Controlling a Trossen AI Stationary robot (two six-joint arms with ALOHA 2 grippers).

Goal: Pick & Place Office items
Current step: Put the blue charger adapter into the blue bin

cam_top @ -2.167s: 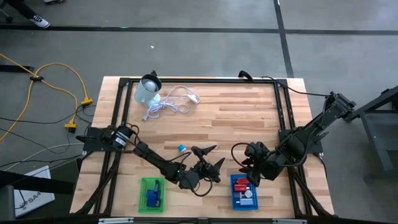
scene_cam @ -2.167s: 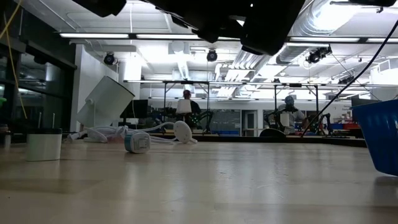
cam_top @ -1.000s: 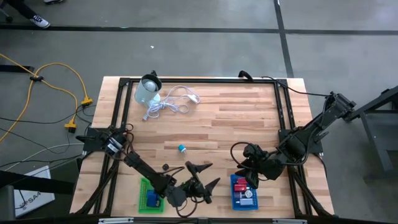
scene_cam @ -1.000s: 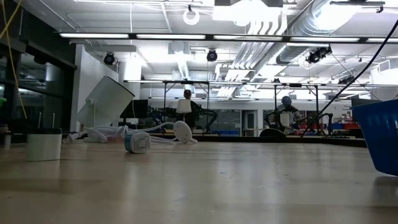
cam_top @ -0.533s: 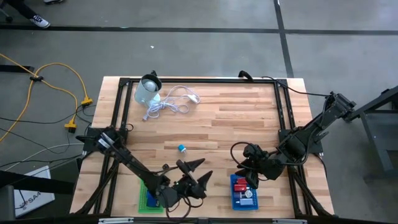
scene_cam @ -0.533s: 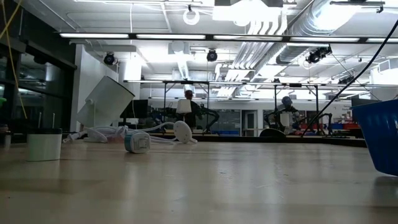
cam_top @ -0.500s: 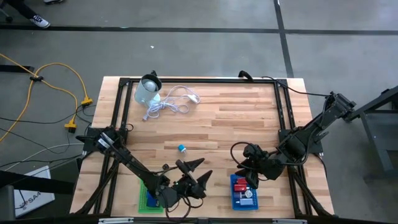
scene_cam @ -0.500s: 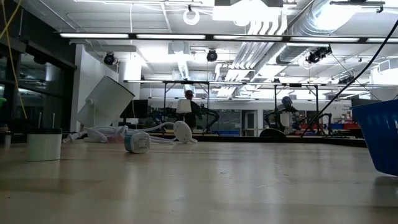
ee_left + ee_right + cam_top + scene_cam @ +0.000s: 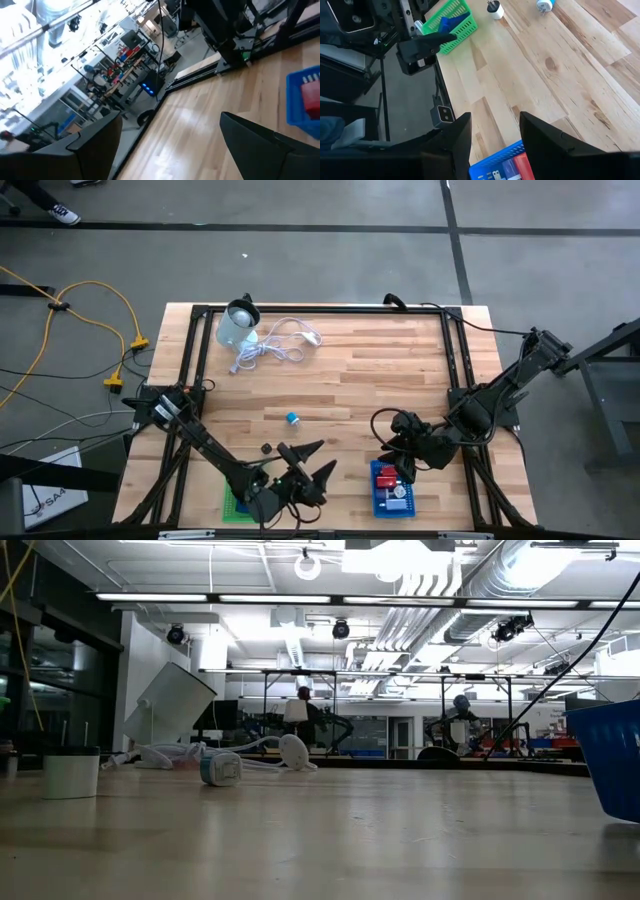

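Two office items lie loose on the wood: a small blue-and-white piece (image 9: 292, 418) (image 9: 220, 768) and a black-and-white round piece (image 9: 266, 449) (image 9: 495, 10). A green basket (image 9: 452, 22) at the near edge holds blue pieces; my left arm covers most of it in the high view. A blue basket (image 9: 393, 488) holds red and white pieces. My left gripper (image 9: 311, 461) hovers wide open and level just right of the green basket, holding nothing. My right gripper (image 9: 392, 458) hangs above the blue basket's far end, slanting down, fingers apart with table and basket in view between them (image 9: 495, 135).
At the far left corner a pale lamp lies tipped beside a coiled white cable (image 9: 275, 345). A black frame (image 9: 320, 308) runs around the table's edges. People sit at benches in the room beyond the table (image 9: 300, 705).
My left gripper has moved toward the table's left edge and risen a little, rolling about its own axis, and has stayed open. The loose pieces have not moved.
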